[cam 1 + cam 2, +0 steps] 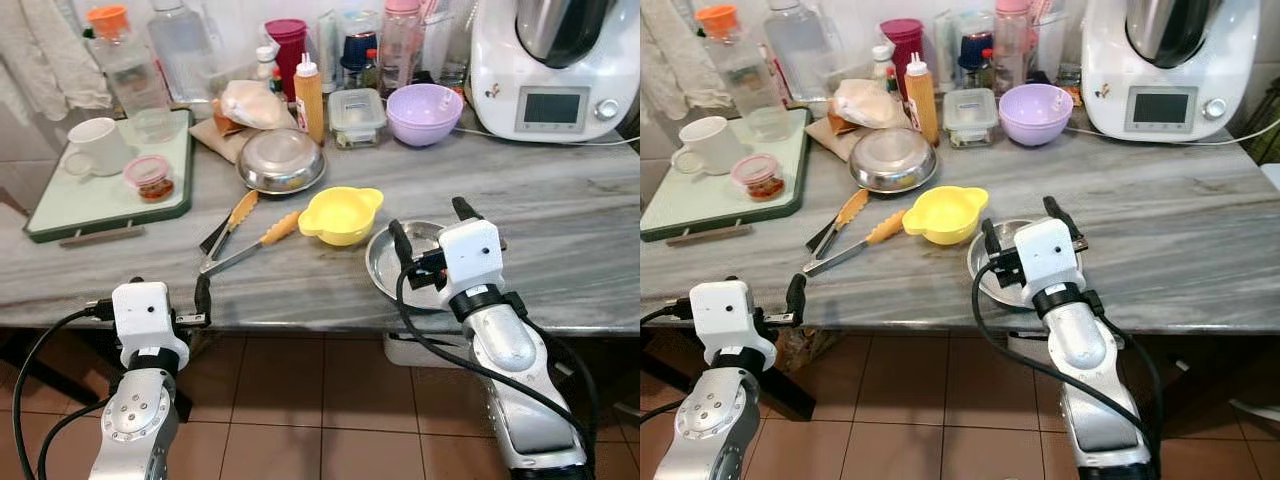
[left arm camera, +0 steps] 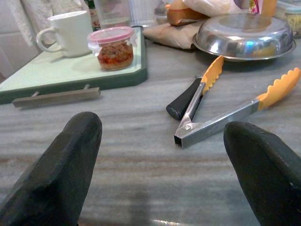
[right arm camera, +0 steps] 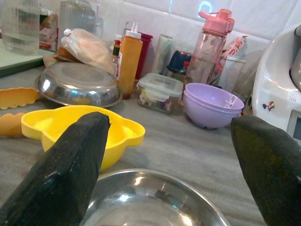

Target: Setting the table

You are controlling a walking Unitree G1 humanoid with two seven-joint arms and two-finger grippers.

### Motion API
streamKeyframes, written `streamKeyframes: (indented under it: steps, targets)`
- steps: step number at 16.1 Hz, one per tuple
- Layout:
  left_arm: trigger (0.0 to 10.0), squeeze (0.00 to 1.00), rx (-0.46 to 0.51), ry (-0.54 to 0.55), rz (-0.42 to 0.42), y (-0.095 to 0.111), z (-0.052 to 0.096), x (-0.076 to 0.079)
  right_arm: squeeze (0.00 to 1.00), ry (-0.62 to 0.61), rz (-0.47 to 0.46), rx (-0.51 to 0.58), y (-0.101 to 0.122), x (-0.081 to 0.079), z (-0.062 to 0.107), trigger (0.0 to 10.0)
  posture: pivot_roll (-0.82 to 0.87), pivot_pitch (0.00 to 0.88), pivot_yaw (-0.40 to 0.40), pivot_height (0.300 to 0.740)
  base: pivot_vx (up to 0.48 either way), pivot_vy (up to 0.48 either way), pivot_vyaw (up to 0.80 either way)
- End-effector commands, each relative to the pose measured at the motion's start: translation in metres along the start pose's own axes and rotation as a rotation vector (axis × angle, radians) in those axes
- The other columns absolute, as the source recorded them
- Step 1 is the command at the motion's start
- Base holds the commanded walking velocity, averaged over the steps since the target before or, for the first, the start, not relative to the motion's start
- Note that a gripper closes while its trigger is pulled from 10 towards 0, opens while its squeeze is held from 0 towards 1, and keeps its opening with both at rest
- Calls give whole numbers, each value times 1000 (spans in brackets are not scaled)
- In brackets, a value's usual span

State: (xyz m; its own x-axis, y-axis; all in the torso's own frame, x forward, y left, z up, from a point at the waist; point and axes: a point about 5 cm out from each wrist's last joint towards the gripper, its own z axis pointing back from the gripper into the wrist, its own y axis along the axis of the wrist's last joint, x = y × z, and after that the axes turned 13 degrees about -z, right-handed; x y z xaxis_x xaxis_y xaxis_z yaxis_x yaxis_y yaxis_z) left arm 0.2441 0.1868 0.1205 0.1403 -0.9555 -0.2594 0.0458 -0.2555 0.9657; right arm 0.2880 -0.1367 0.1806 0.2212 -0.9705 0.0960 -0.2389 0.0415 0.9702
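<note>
Yellow bowl (image 1: 341, 214); lilac bowls (image 1: 424, 112); orange-tipped steel tongs (image 1: 243, 234); grey-veined marble counter (image 1: 560, 210); green tray (image 1: 100, 195); white mug (image 1: 95, 146).

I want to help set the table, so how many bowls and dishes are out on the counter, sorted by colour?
Silver: 2, the upturned steel dish and the steel bowl under the right gripper.
Yellow: 1, the yellow bowl with small handles.
Purple: 2, the stacked purple bowls by the white kitchen machine.
Total: 5.
</note>
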Motion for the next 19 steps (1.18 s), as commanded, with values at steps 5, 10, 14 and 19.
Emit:
streamKeyframes:
  steps: [5, 10, 14, 19]
  targets:
    - [10000, 0, -16, -13, -7, -2, -4, -2, 0, -10, -17, -9, -1, 2, -1, 10000, -237, 111, 109, 740, -303, 0, 0]
    - [10000, 0, -21, -22, -5, -3, -5, -1, 0, -21, -18, -7, 0, 3, -2, 10000, -245, 120, 112, 740, -335, 0, 0]
    - [10000, 0, -22, -25, -8, -3, -6, -1, 0, -29, -17, -3, 1, 4, -4, 10000, -244, 119, 112, 740, -333, 0, 0]
    - [10000, 0, -25, -32, -10, -3, -7, -2, 0, -50, -17, 6, 3, 6, -8, 10000, -240, 122, 116, 740, -332, 0, 0]
